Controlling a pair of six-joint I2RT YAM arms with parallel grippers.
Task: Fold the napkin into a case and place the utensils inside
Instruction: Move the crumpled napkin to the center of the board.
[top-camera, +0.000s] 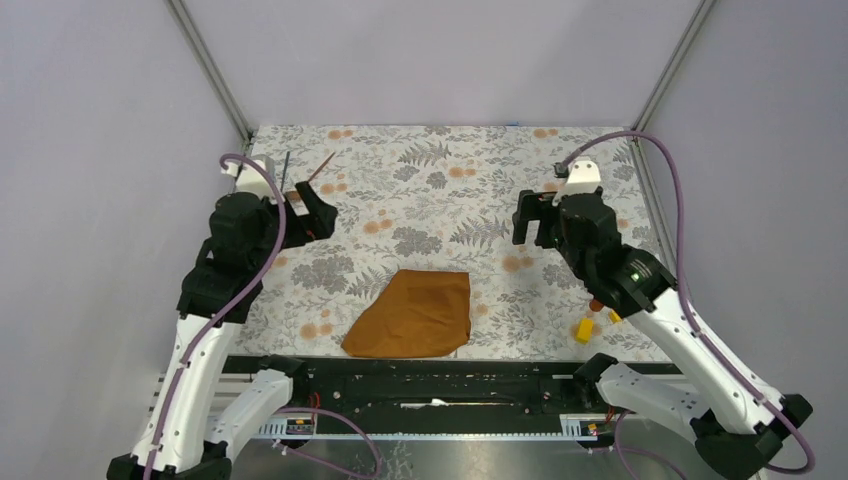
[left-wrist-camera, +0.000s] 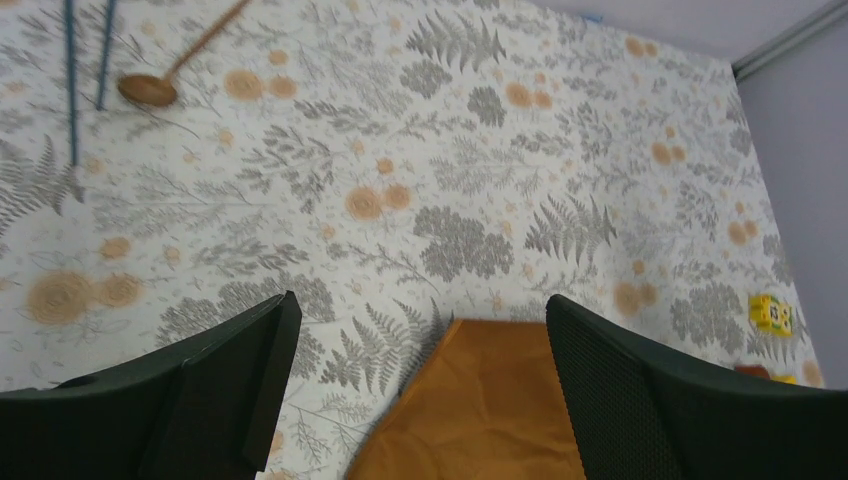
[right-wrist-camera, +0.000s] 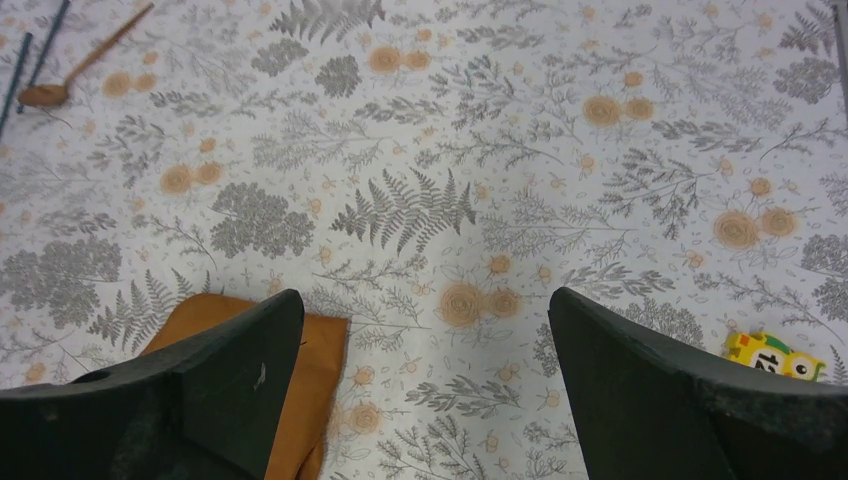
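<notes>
No fold is yet made: the napkin (top-camera: 412, 313) is spread flat at the near middle, its long axis run from near left to far right. The left gripper (top-camera: 318, 214) and right gripper (top-camera: 535, 222) are held wide open and empty. A napkin corner is judged next to be pinched. The utensils (left-wrist-camera: 72, 100) are laid far left, the spoon (left-wrist-camera: 148, 90) with its handle pointed far right

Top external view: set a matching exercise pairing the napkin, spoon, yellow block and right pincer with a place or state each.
Things:
1. napkin
2. spoon
3. yellow block
4. right pincer

Places or states:
A. far left corner of the tablecloth
B. open, holding nothing
C. near edge, centre
D. near edge, right side

Pairs: 1-C, 2-A, 3-D, 4-B
</notes>
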